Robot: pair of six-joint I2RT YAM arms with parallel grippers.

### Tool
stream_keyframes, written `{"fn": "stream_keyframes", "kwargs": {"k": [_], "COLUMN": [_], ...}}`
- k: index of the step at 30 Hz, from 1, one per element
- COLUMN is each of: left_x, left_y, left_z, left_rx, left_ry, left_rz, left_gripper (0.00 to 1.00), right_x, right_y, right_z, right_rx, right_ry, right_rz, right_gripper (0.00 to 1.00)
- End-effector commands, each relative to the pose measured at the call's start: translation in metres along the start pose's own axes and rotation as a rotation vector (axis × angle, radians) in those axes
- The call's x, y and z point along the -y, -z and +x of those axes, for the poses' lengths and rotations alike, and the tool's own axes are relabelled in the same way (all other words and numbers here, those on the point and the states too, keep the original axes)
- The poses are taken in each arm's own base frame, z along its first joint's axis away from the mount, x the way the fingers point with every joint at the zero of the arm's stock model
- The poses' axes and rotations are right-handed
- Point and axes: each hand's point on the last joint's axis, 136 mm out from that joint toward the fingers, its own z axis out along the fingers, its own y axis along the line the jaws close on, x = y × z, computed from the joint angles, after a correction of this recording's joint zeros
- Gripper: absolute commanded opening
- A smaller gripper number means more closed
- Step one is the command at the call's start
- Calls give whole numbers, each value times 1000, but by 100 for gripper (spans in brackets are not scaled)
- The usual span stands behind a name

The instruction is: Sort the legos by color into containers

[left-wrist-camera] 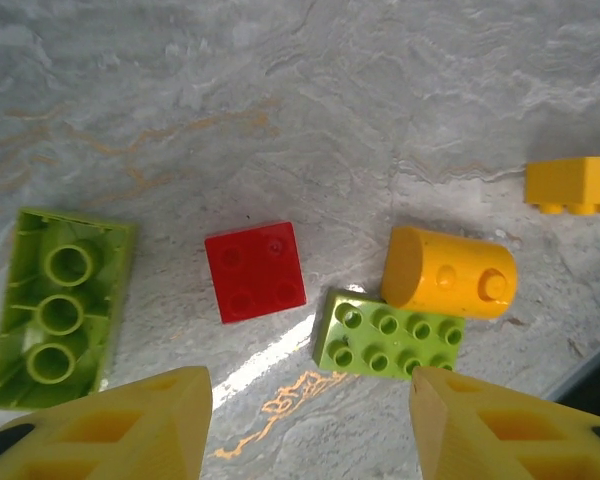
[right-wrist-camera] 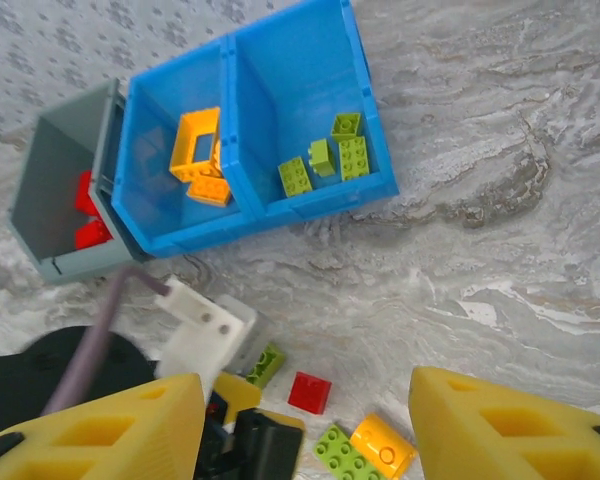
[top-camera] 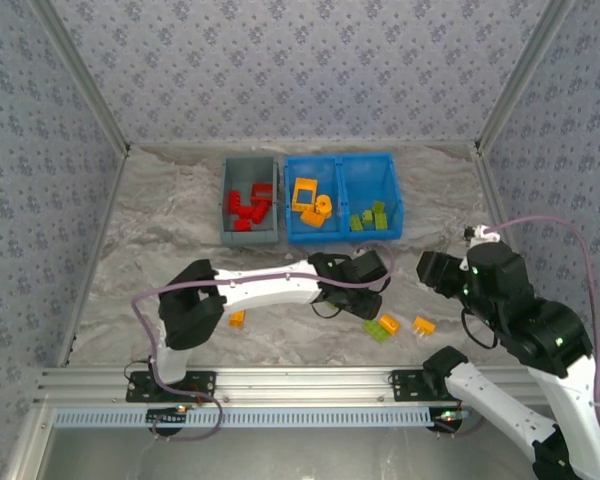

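Left end effector (left-wrist-camera: 308,392) and right end effector (right-wrist-camera: 305,398), both apart and empty, hover by several loose legos (left-wrist-camera: 255,272) toward the near edge of the surface (top-camera: 160,262), the rest already colour-sorted in gray bin (top-camera: 226,200) and blue bin (top-camera: 345,238).
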Motion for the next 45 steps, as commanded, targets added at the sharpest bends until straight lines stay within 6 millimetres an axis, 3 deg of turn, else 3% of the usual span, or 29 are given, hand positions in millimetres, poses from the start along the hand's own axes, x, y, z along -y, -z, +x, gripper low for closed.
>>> {"fn": "stream_keyframes", "kwargs": {"k": [1, 6, 11, 21, 27, 35, 38, 41, 45], "left_x": [0, 7, -5, -8, -13, -19, -18, -18, -16], "left_y": [-8, -28, -38, -37, -48, -65, -69, -71, -56], "left_z": [0, 1, 4, 1, 5, 4, 2, 1, -9], "left_rx": [-24, -49, -76, -43, -71, -93, -92, -84, -39], "left_ry": [52, 43, 40, 35, 35, 30, 24, 19, 10], "left_rz": [-42, -52, -124, -157, -191, -219, -218, -222, -228], "left_gripper": [55, 54, 54, 56, 55, 53, 49, 39, 27], "right_x": [-3, -2, -3, -6, -5, -3, -1, 0, -3], "right_y": [9, 10, 9, 7, 7, 10, 11, 11, 9], "right_z": [-7, -8, -6, -4, 5, 32, 40, 41, 38], "right_rx": [58, 62, 57, 49, -5, -165, -197, -192, -180], "right_ry": [17, 31, 32, 35, 14, -59, -89, -100, -98], "right_rz": [-46, -40, -46, -62, -57, -41, -37, -38, -49], "right_gripper": [60, 60, 60, 61, 61, 61, 61, 61, 61]}}
